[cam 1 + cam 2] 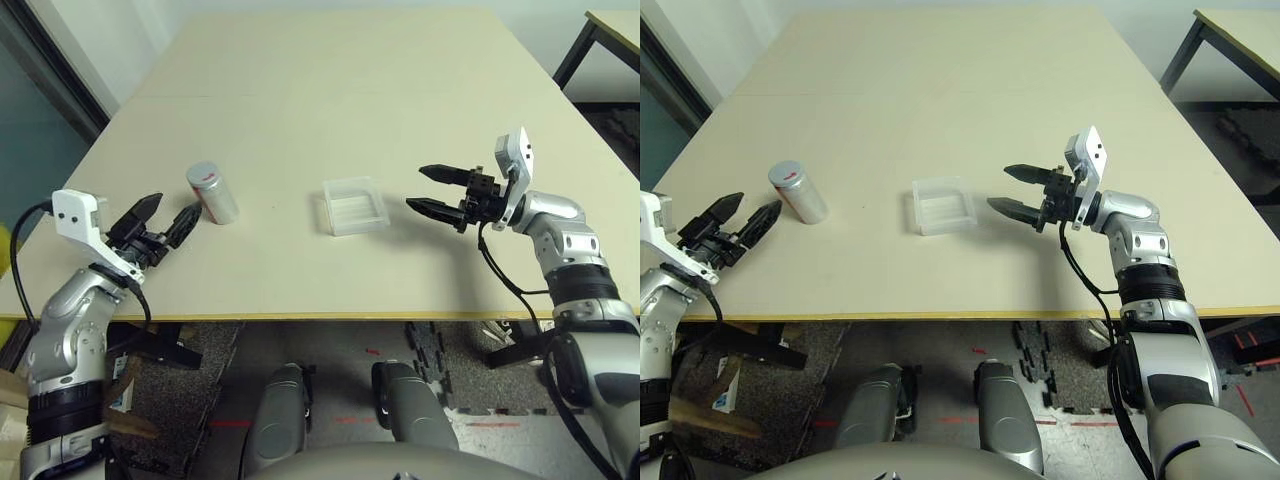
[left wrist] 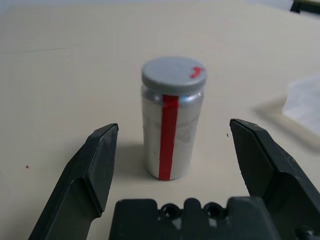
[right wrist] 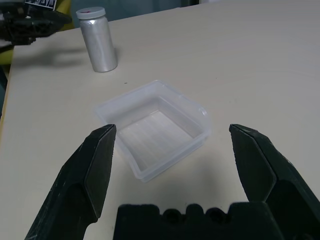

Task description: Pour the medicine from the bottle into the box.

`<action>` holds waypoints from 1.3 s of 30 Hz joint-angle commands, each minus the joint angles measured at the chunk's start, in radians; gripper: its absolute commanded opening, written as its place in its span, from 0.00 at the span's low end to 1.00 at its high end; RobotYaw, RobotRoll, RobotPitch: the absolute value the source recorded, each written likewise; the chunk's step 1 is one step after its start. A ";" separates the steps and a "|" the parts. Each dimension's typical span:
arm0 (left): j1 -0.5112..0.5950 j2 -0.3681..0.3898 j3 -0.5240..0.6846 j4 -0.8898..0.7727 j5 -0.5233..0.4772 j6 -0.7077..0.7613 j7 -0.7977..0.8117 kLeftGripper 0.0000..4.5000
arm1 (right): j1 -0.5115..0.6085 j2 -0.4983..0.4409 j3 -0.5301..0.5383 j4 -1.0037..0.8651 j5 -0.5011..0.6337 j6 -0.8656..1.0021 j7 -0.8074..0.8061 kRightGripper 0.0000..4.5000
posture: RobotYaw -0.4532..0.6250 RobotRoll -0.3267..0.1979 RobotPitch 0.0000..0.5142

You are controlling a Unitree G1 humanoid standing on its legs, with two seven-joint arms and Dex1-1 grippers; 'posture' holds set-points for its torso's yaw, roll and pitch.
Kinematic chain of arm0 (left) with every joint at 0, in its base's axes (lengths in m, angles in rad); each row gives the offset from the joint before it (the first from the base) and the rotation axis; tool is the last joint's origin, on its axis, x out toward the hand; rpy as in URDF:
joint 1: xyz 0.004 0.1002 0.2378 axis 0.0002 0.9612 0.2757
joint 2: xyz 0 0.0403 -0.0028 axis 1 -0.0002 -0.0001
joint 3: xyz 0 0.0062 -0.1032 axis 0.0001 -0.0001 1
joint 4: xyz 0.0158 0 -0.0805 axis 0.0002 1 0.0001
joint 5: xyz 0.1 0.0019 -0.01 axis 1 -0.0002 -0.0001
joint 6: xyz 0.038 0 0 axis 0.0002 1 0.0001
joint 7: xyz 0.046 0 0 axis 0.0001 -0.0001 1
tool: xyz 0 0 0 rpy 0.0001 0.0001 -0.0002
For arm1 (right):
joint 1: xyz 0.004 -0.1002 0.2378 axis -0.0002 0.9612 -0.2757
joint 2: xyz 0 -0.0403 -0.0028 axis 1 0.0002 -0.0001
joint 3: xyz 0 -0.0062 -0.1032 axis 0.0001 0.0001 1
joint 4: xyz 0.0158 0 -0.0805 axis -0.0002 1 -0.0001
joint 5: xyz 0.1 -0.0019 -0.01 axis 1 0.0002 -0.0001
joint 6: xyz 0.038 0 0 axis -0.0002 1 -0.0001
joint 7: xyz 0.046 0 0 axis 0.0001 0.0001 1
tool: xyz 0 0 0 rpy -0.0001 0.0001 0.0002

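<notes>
The bottle [image 2: 172, 130] is stood upright on the table [image 1: 300, 90], its grey cap [image 2: 174, 75] on and marked in red, with a red stripe down the side. It is placed on the robot's left, just beyond the left gripper [image 1: 163, 222], whose 2 fingers are spread wide with nothing held between them. They are aimed at the bottle from either side, so that, it is judged, the body can be clasped by a short forward reach and a closing.

The box [image 3: 155, 135], a shallow clear tray, is set flat and open side up, between the bottle and the right gripper [image 1: 438, 193]. No pill is seen in it. The 2 fingers of the right gripper are likewise parted wide and empty, pointed towards the box, and are apart from it. That central place appears to suit the pouring, since it can be reached from both sides.

No medicine can be made out, the bottle being closed and opaque. The task is judged to be at its start: the bottle is to be gripped first, and the cap is probably to be taken off by the other gripper. If the bottle is nudged by 1 finger only, it could be tipped over.
</notes>
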 commanded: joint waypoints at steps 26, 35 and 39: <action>-0.350 -0.074 -0.114 0.573 0.173 -0.335 -0.075 1.00 | 0.051 -0.008 0.008 -0.099 0.008 0.028 -0.040 1.00 | 0.31 0.62 0.23; -0.413 -0.076 -0.115 0.683 0.191 -0.386 -0.080 1.00 | 0.055 -0.017 0.005 -0.097 0.009 0.024 -0.041 1.00 | 0.30 0.62 0.22; -0.433 -0.076 -0.116 0.714 0.196 -0.401 -0.085 1.00 | 0.059 -0.020 0.003 -0.096 0.009 0.022 -0.042 1.00 | 0.30 0.62 0.22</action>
